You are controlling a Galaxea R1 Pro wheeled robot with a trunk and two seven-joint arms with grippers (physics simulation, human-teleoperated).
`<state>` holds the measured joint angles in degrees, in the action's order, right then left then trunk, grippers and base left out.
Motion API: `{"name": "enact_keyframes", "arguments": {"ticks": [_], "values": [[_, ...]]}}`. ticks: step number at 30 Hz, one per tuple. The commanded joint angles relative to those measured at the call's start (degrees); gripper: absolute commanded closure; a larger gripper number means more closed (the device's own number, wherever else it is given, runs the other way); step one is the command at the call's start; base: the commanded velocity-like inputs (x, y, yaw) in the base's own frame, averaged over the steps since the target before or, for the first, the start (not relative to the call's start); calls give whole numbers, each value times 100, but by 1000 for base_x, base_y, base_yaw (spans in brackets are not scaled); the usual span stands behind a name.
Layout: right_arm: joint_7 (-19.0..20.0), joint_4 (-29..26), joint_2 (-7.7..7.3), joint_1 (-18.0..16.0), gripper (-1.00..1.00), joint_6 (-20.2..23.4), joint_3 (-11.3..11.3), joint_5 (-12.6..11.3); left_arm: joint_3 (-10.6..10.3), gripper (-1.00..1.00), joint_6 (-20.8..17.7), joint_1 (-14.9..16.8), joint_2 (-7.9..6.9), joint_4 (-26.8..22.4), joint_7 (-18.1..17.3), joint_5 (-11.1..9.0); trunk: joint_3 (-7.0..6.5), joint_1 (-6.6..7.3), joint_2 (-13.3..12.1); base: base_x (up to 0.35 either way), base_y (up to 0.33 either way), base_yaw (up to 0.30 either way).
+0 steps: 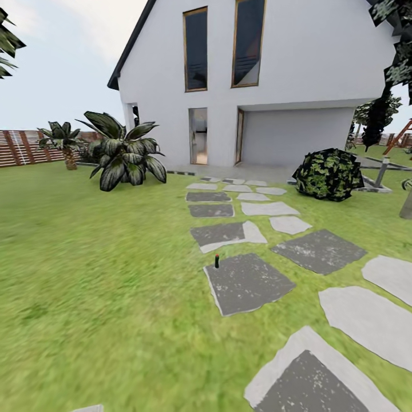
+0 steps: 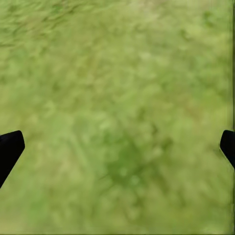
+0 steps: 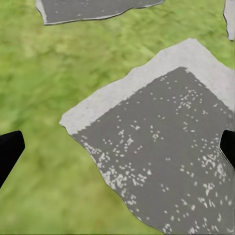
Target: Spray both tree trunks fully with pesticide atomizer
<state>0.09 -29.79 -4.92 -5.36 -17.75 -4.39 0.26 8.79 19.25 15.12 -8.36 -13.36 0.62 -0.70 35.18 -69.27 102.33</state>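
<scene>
Your target, the small dark upright pesticide atomizer, stands at the far left corner of a dark grey stepping stone ahead. Drive closer before reaching. Both the left gripper and right gripper are spread wide, empty.

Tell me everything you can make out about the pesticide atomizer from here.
The pesticide atomizer is a tiny, slim, dark object with a small reddish top, standing upright by the far-left corner of a dark grey stepping stone, right where stone meets grass. It is too small and distant to tell nozzle, trigger or material. Nothing touches it but the ground. It sits ahead in the head view.
</scene>
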Motion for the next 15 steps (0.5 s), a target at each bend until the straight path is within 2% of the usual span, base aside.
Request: {"name": "enact_keyframes", "arguments": {"ticks": [1,15], "values": [[0,0,0,0,-100,0,0,0,0,-100,0,0,0,0,0,0,0,0,0,309,-154,0],[0,0,0,0,-100,0,0,0,0,-100,9,0,1,0,0,1,0,0,0,309,-154,0]]}}
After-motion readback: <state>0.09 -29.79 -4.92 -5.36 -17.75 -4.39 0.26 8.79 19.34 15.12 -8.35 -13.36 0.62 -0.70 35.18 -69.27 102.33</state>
